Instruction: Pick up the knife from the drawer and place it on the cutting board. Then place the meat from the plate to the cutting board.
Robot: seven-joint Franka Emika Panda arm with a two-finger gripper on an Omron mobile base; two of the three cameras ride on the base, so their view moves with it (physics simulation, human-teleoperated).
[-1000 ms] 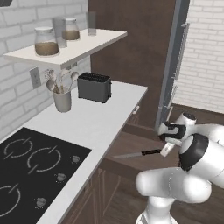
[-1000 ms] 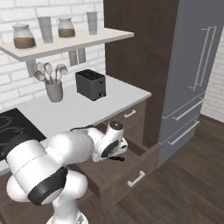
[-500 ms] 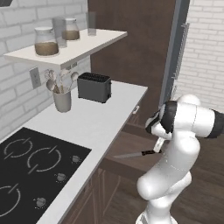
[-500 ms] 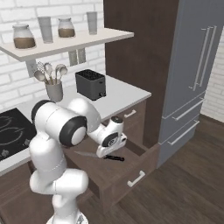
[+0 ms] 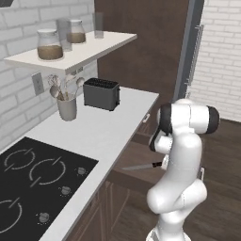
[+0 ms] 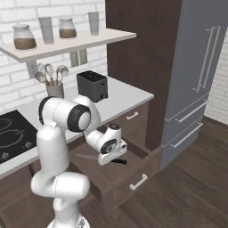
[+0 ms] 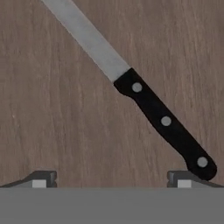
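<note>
The knife (image 7: 148,103) lies flat on the floor of the open drawer (image 6: 116,174), its silver blade running to the upper left of the hand view and its black riveted handle to the lower right. My gripper (image 7: 111,179) hangs open just above it, one fingertip beside the handle's end, nothing between the fingers. From the right base view the gripper (image 6: 112,156) points down into the drawer over the knife (image 6: 87,156). The left base view shows the knife (image 5: 141,166) beside my arm. The cutting board, the plate and the meat are out of view.
A dark toaster (image 5: 101,93) and a cup of spoons (image 5: 67,107) stand on the white counter (image 5: 94,134), with a black cooktop (image 5: 33,183) nearer. A shelf with jars (image 6: 67,38) hangs above. The grey fridge (image 6: 200,67) stands to the right of the drawer.
My arm has swung upright and the hand has come down into the drawer over the knife. The knife has not moved and the jaws stay open.
</note>
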